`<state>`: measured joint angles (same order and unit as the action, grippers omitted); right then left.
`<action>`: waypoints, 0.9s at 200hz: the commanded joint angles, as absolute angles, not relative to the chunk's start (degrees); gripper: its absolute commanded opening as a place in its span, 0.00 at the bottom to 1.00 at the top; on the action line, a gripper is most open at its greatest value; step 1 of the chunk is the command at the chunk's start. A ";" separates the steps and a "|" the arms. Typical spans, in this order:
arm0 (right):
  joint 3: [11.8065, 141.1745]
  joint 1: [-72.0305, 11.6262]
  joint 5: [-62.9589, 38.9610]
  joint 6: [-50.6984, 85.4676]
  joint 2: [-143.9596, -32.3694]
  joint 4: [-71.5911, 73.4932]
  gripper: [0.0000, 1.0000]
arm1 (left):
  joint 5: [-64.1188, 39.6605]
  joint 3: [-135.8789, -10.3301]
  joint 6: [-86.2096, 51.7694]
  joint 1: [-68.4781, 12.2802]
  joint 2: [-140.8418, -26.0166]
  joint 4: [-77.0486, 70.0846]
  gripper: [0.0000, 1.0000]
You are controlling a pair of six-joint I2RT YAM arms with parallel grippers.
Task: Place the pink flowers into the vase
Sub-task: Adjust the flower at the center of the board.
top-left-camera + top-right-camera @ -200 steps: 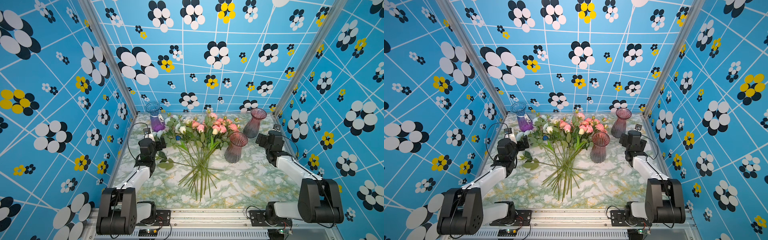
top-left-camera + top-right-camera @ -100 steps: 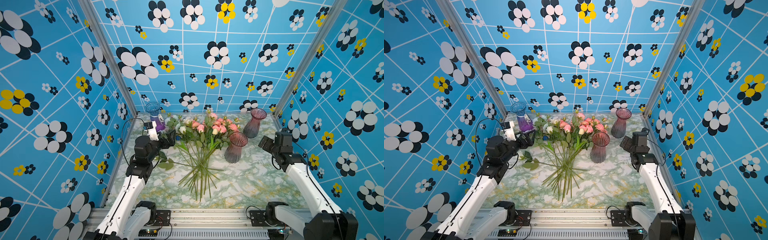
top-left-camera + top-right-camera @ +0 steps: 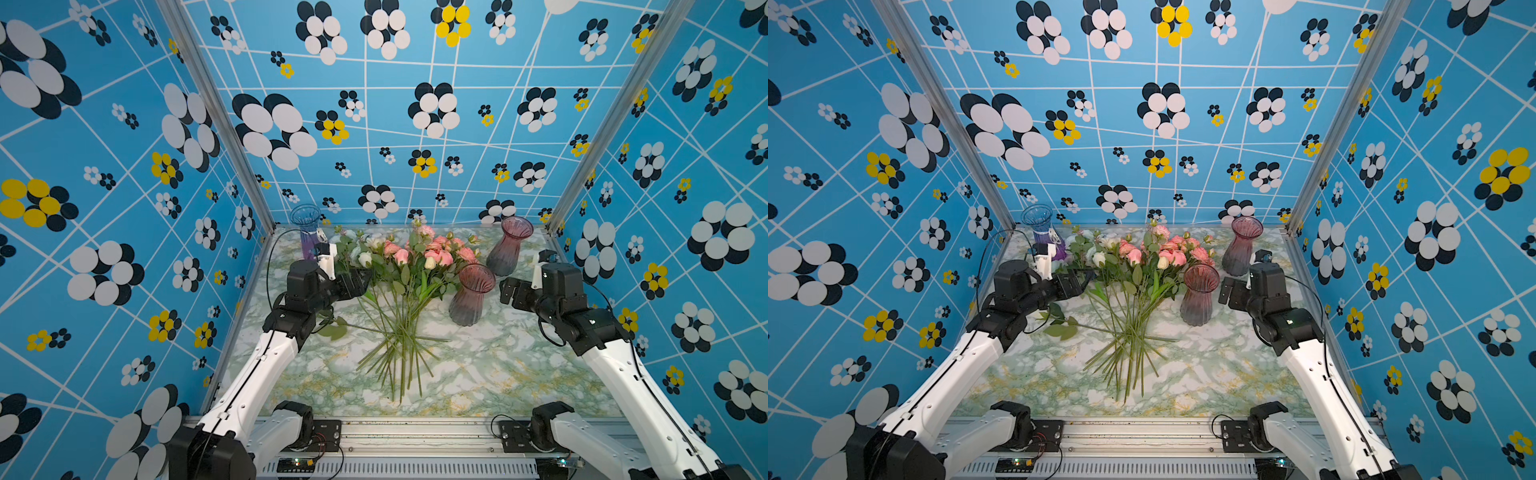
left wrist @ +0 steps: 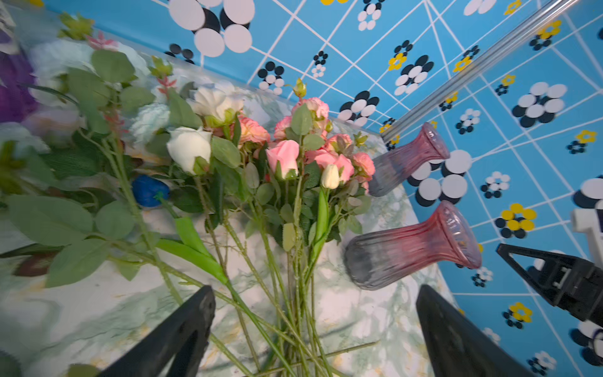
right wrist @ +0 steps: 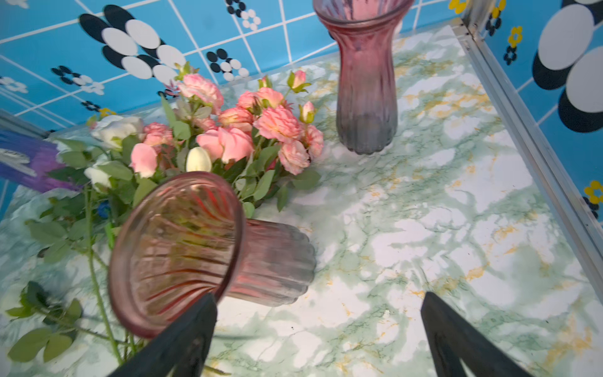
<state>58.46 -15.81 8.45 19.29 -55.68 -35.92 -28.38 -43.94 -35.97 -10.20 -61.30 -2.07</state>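
This is a robot lab booth. Flower-print walls (image 3: 104, 187) on metal posts (image 3: 222, 124) box in a marbled tabletop (image 3: 498, 365) with two bolted arms (image 3: 266, 365).

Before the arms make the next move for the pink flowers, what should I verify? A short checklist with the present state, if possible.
1. Left gripper open and empty: ok.
2. Right gripper open and empty: ok.
3. Near pink vase upright, mouth free: ok.
4. Pink flowers apart from white flowers: not ok, stems cross in one pile.
5. Which stem carries a pink bloom: cannot tell.
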 commanded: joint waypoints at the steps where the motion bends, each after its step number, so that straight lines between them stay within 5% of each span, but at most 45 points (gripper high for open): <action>1: 62.41 -19.95 9.03 16.05 -58.59 -39.06 0.99 | -39.71 -42.04 -47.61 -8.10 -67.44 -11.48 1.00; 68: 73.27 -27.28 10.11 12.50 -68.77 -41.24 0.99 | -22.23 -53.78 -40.72 -20.23 -81.91 15.43 0.97; 180: 75.90 -27.94 7.85 11.79 -75.51 -38.78 0.98 | -24.19 -61.31 -49.40 -21.28 -96.70 8.26 0.85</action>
